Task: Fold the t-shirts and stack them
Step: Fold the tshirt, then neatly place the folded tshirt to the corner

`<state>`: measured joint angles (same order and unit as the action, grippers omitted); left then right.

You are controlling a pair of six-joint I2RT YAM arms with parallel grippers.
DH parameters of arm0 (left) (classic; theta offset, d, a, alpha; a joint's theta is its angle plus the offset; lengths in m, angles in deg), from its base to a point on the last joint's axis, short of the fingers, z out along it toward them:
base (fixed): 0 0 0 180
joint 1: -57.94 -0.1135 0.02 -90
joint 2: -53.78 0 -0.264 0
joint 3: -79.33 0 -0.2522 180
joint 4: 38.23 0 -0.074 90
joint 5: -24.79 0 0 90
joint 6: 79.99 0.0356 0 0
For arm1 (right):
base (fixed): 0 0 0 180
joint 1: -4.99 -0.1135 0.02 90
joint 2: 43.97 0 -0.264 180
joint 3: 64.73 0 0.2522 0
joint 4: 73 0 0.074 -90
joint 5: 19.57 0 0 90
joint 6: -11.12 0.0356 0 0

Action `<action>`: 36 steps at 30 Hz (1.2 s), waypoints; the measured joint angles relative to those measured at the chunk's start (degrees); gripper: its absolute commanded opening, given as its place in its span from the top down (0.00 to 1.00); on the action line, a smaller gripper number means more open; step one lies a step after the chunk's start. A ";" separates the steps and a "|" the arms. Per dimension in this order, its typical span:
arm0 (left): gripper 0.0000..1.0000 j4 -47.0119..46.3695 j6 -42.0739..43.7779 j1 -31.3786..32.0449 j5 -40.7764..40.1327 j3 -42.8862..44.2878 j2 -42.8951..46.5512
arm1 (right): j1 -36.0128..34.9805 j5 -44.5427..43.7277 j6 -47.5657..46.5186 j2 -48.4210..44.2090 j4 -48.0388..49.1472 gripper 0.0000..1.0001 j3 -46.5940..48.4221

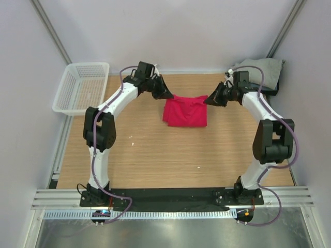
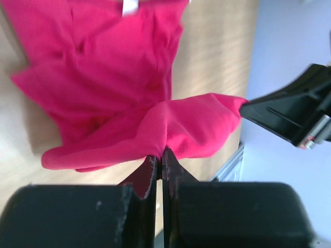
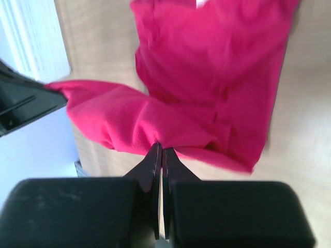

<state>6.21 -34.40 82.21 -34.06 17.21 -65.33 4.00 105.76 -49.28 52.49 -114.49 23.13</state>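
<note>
**Left tool** (image 1: 168,96): jaws pressed together, clamped on one upper corner of the pink shirt (image 1: 185,112). In the left wrist view the cloth bunches out from between the two fingertips.

**Right tool** (image 1: 208,101): jaws pressed together, clamped on the opposite upper corner of the same shirt. In the right wrist view a fold of the cloth is pinched at the fingertips. The two tools face each other with the shirt between them.

**Pink shirt**: one item, bright crimson-pink, soft and creased.
- Its top edge runs from one tool to the other.
- The body spreads from that edge towards the arm bases, over the tabletop (image 1: 170,155).
- How much of it rests on the wood cannot be told.
- A small white tag (image 2: 129,6) shows on the part farthest from the left tool.

**Grey shirt** (image 1: 261,70): one item, light grey and folded. It lies just behind the right tool, in the far corner on that arm's side, apart from the pink shirt.

**Basket** (image 1: 88,64): one item, white plastic mesh. It stands well out to the left of the left tool, at the edge of the tabletop. Neither tool touches it.

**Tabletop**: light wood grain, and it lies under the pink shirt.
</note>
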 measured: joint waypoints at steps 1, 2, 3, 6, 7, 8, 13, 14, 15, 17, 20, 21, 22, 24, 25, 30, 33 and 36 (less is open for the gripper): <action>1.00 -0.70 -0.09 -0.57 -0.11 2.27 -1.22 | 0.00 -0.17 0.00 2.27 0.44 0.98 2.45; 0.78 -1.11 -0.07 -1.20 -0.22 4.35 -2.45 | 0.00 -0.50 -0.02 5.18 1.22 0.93 5.29; 0.62 -1.55 0.42 -1.75 -0.44 6.36 -3.96 | 0.00 -0.76 -0.11 8.04 1.86 0.83 8.07; 0.41 -3.23 1.49 -3.13 -1.22 11.96 -9.07 | 0.00 -2.10 -1.51 16.72 3.02 0.54 16.39; 0.41 -3.96 1.97 -3.50 -1.55 13.33 -10.88 | 0.00 -2.67 -2.25 19.50 2.95 0.53 18.99; 0.40 -4.70 2.54 -3.87 -1.86 14.12 -12.50 | 0.00 -3.41 -2.93 21.90 3.04 0.52 21.14; 0.40 -4.24 5.11 -4.92 -2.60 14.08 -15.52 | 0.07 -6.36 -6.03 24.68 1.40 0.44 23.50; 0.42 -4.13 5.53 -5.03 -2.29 14.03 -15.34 | 0.07 -6.71 -6.75 24.30 1.09 0.43 23.50; 0.44 -4.24 5.73 -5.11 -1.55 13.88 -14.93 | 0.11 -7.21 -7.78 23.32 1.01 0.43 22.82; 0.49 -4.37 5.97 -5.25 0.46 12.68 -13.44 | 0.74 -7.80 -9.94 19.89 0.59 0.41 19.28; 0.49 -5.42 5.75 -5.29 5.07 9.35 -10.36 | 2.03 -6.43 -11.47 14.40 0.11 0.40 12.61; 0.49 -5.88 5.57 -5.29 6.58 8.07 -9.35 | 2.69 -5.66 -11.50 13.25 -0.13 0.39 10.71; 0.49 -6.23 5.33 -5.27 8.09 6.88 -8.48 | 3.39 -4.61 -11.43 12.59 -0.09 0.39 9.07; 0.45 -7.02 4.76 -5.09 10.47 5.46 -7.67 | 4.46 -2.78 -11.26 12.59 -0.04 0.39 6.32; 0.44 -7.52 4.42 -4.90 11.54 4.85 -7.56 | 4.96 -1.90 -11.02 13.00 0.02 0.39 5.09; 0.44 -9.86 1.90 -3.65 14.45 1.11 -7.87 | 5.22 2.32 -9.20 17.73 0.87 0.38 2.75; 0.44 -10.84 1.29 -2.51 15.26 0.72 -9.42 | 5.07 4.55 -8.37 20.68 1.79 0.38 2.80; 0.44 -11.41 1.14 -1.62 15.54 0.57 -11.47 | 4.98 7.63 -7.15 22.64 2.43 0.38 3.48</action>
<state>-5.20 -33.26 80.60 -18.52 17.78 -76.80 8.98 113.39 -56.42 75.14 -112.06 26.61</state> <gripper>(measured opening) 0.560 0.618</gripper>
